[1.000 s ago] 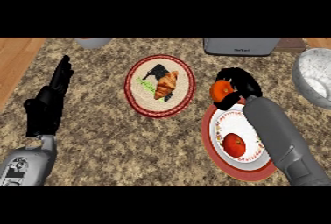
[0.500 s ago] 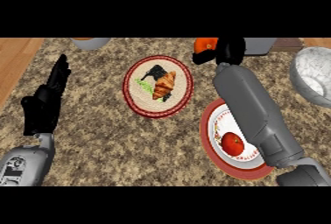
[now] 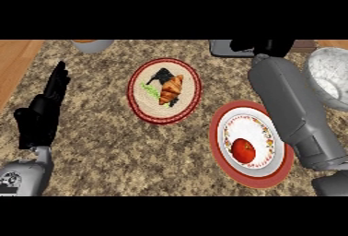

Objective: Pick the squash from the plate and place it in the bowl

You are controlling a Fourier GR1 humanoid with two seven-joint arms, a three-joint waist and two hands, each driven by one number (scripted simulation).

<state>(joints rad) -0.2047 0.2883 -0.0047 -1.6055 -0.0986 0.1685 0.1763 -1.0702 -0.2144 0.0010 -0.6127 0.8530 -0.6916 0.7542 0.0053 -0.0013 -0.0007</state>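
Head view: left hand (image 3: 42, 115) open at left edge; right hand's (image 3: 272, 45) state indiscernible.

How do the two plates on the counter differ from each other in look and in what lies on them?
The woven plate is tan with a dark red rim; the white plate has a patterned border and sits on a red mat. The woven plate holds a croissant with dark and green bits; the white plate holds one red round item. Both are round and lie flat.

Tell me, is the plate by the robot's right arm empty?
No. The white plate has a red tomato lying on it, left of the right forearm.
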